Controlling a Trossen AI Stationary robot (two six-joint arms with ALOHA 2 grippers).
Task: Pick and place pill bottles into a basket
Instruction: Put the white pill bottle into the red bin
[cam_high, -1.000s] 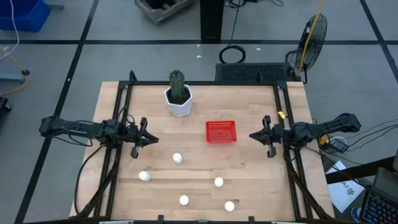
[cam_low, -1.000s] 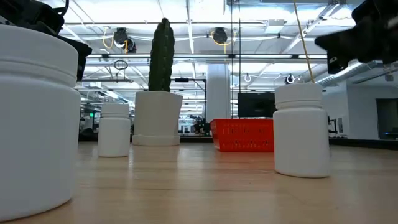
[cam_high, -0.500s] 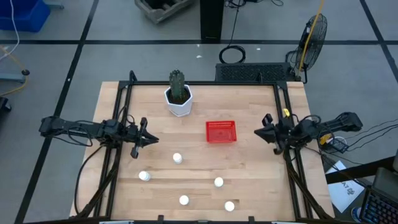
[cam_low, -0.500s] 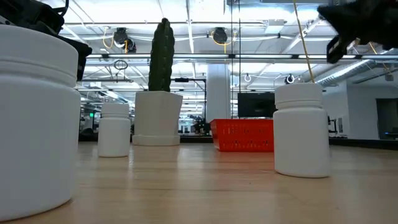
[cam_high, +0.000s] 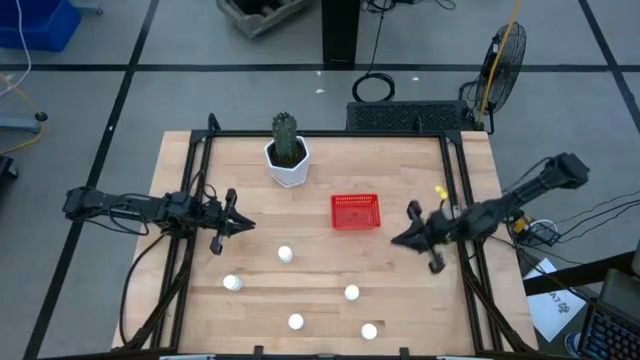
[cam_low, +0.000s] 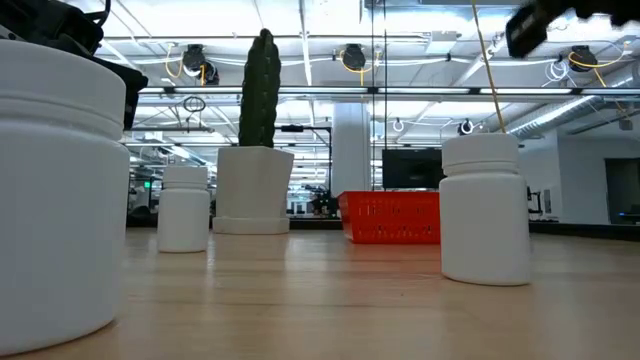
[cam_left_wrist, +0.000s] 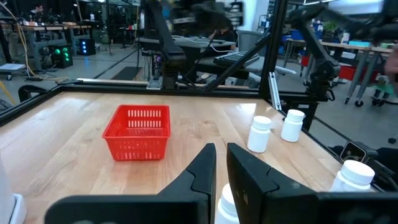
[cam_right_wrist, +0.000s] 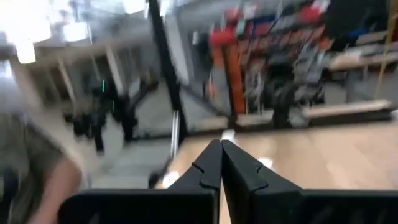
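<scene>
Your right gripper (cam_high: 398, 240), jaws clenched and empty, is right of frame centre; unopened, it could topple the pill bottles (cam_high: 351, 293) below.

You have 4 cameras on this table (cam_high: 400, 150). The high view looks straight down, taking in the whole top and both arms. The low view sits at tabletop height, facing level into the room, with 1 pill bottle (cam_low: 55, 190) looming close. Each wrist view looks forward past its own fingers. The red basket (cam_high: 355, 212) and cactus pot (cam_high: 288, 165) appear in both high and low views.
</scene>
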